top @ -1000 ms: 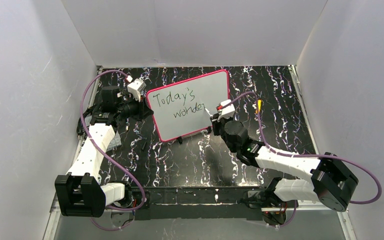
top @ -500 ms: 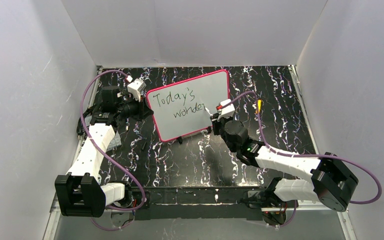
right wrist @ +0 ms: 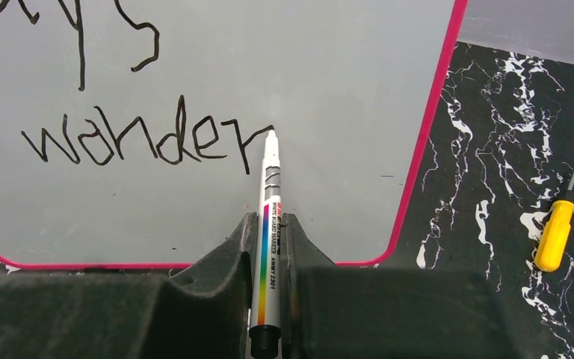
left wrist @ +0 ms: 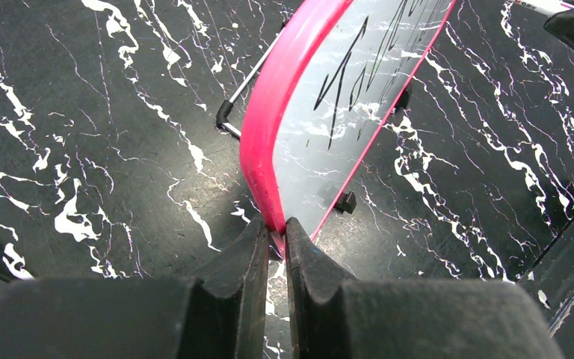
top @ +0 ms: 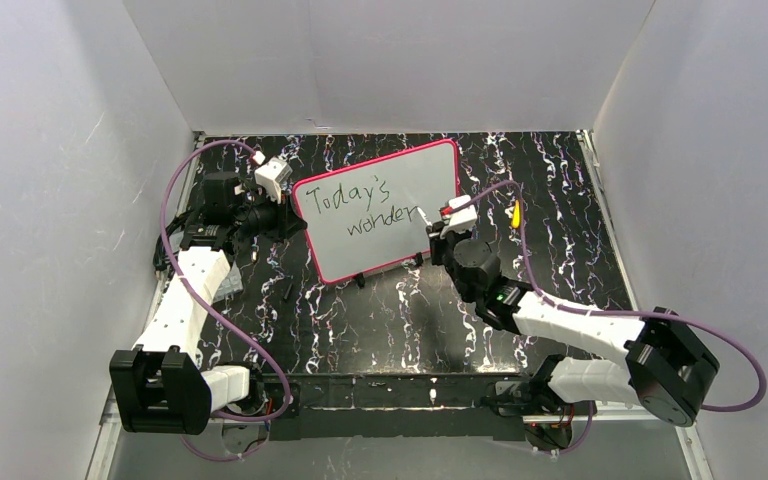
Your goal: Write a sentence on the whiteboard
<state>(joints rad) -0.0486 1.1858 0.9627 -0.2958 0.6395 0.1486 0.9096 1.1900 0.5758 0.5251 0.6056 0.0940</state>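
Pink-rimmed whiteboard [top: 360, 255] — its edge clamped in left pincer [left wrist: 275, 238].

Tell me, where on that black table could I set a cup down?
Barest: the table from the whiteboard to the near edge, and the far right corner beyond the yellow screwdriver. Crowded: the board's left edge, clamped by the left gripper, and its right side, where the right gripper holds the marker.
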